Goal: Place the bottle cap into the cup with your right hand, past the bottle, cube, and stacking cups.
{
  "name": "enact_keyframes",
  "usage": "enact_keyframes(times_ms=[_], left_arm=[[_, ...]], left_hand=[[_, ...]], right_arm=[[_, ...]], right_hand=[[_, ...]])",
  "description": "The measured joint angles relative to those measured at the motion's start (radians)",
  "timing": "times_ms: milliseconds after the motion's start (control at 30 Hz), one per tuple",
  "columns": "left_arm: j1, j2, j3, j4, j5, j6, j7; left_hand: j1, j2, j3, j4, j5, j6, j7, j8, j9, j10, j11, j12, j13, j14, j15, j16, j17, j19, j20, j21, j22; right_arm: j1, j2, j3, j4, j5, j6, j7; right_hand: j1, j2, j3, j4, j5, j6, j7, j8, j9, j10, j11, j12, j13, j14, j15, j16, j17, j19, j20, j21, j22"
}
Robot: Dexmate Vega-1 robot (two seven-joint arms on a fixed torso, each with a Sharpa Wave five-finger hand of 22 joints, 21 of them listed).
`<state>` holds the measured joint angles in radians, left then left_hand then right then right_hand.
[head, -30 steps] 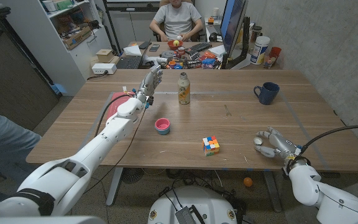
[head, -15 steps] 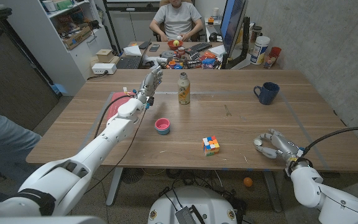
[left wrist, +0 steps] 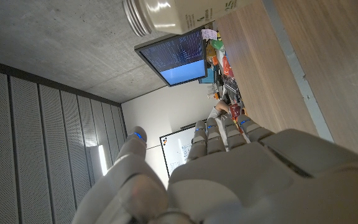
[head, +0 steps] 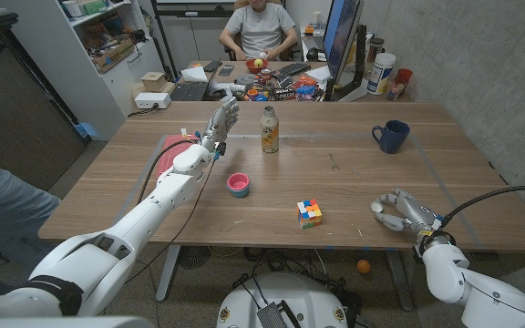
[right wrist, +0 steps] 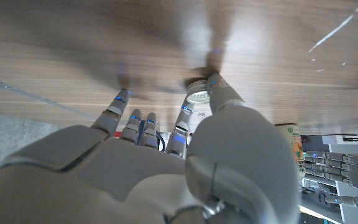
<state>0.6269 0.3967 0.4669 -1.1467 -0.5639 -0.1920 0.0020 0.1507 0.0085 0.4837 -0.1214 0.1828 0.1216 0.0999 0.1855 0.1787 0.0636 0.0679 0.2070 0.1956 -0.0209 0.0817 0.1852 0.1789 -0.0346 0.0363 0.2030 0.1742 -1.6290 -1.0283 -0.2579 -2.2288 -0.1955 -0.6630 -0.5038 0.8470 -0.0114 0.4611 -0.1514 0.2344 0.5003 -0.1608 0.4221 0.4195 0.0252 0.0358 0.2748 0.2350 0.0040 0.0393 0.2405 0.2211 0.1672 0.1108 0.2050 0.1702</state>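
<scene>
Under right hand (head: 394,210), bottle cap (right wrist: 198,95)

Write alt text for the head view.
The right hand curls over a white cap on the table's near right edge. A cube, pink cups and bottle stand mid-table, a blue cup far right.

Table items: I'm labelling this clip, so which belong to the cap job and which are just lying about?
Job: bottle cap under the right hand; blue mug.

Lying about: bottle, Rubik's cube, pink stacking cups, raised left hand.
</scene>
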Motion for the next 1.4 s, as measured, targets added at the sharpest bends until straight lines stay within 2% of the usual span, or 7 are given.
enact_keyframes(times_ms=[333,700,800,1000,1200,1400], left_arm=[[0.002,0.0,-0.004,-0.001,-0.003,-0.004,-0.001],[0.012,0.014,-0.01,-0.039,-0.003,-0.005,0.001],[0.016,0.02,-0.011,-0.052,-0.001,0.004,0.017],[0.026,0.03,-0.012,-0.075,0.002,0.011,0.023],[0.035,0.038,-0.015,-0.093,0.003,0.015,0.03],[0.042,0.044,-0.016,-0.108,0.004,0.02,0.033]], left_hand=[[0.0,0.0,0.0,0.0,0.0,0.002,0.002,0.0,0.0,0.0,0.0,0.0,0.0,0.0,0.0,0.0,0.0,-0.002,0.002,0.0,0.003],[0.0,0.0,0.0,0.0,0.0,0.005,0.005,0.0,0.0,0.0,0.0,0.0,0.0,0.002,0.002,0.0,0.0,-0.002,0.001,0.0,0.005],[0.0,0.0,0.0,0.0,0.0,0.005,0.005,0.0,0.0,0.0,0.0,0.0,0.0,0.002,0.002,0.0,0.0,-0.002,0.001,0.0,0.005],[0.0,0.0,0.0,0.0,0.0,0.005,0.005,0.0,0.0,0.0,0.0,0.0,0.0,0.002,0.002,0.0,0.0,-0.001,0.001,0.0,0.005],[0.0,0.0,0.0,0.0,0.0,0.005,0.005,0.0,0.0,0.0,0.0,0.0,0.0,0.002,0.002,0.0,0.0,-0.001,0.001,0.0,0.005],[0.0,0.0,0.0,0.0,0.0,0.005,0.005,0.0,0.0,0.0,0.0,0.0,0.0,0.002,0.002,0.0,0.0,-0.001,0.001,0.0,0.005]], right_arm=[[0.003,-0.021,0.004,-0.023,-0.003,-0.025,-0.013],[-0.01,-0.037,0.022,-0.041,-0.011,-0.025,-0.023],[-0.027,-0.049,0.047,-0.06,-0.016,-0.021,-0.026],[-0.028,-0.05,0.058,-0.062,-0.025,0.003,-0.03],[-0.024,-0.05,0.069,-0.063,-0.036,0.02,-0.03],[-0.007,-0.053,0.075,-0.063,-0.051,0.035,-0.016]], right_hand=[[0.01,-0.002,0.0,0.0,0.0,0.0,0.0,0.007,0.011,0.007,0.0,0.0,0.0,0.018,0.018,0.004,0.0,0.005,0.005,0.0,0.0],[0.014,-0.007,0.0,0.0,0.0,0.002,0.002,0.021,0.02,0.02,0.002,0.008,0.005,0.021,0.021,0.004,0.0,0.013,-0.002,0.0,0.0],[0.014,-0.007,0.0,0.0,0.0,0.013,0.002,0.027,0.025,0.026,0.003,0.008,0.005,0.023,0.023,0.004,0.0,0.013,-0.002,0.0,0.0],[-0.004,0.011,-0.014,0.025,0.0,0.033,0.011,0.046,0.035,0.045,0.002,0.008,0.005,0.041,0.02,0.011,0.005,0.02,0.005,0.0,0.0],[-0.021,0.017,-0.021,0.032,0.0,0.034,0.013,0.05,0.038,0.05,0.007,0.008,0.005,0.046,0.014,0.011,0.005,0.023,0.002,0.0,0.0],[-0.023,0.02,-0.021,0.032,0.0,0.034,0.013,0.052,0.038,0.055,0.002,0.015,0.009,0.046,0.014,0.011,0.005,0.029,0.007,0.0,0.0]])
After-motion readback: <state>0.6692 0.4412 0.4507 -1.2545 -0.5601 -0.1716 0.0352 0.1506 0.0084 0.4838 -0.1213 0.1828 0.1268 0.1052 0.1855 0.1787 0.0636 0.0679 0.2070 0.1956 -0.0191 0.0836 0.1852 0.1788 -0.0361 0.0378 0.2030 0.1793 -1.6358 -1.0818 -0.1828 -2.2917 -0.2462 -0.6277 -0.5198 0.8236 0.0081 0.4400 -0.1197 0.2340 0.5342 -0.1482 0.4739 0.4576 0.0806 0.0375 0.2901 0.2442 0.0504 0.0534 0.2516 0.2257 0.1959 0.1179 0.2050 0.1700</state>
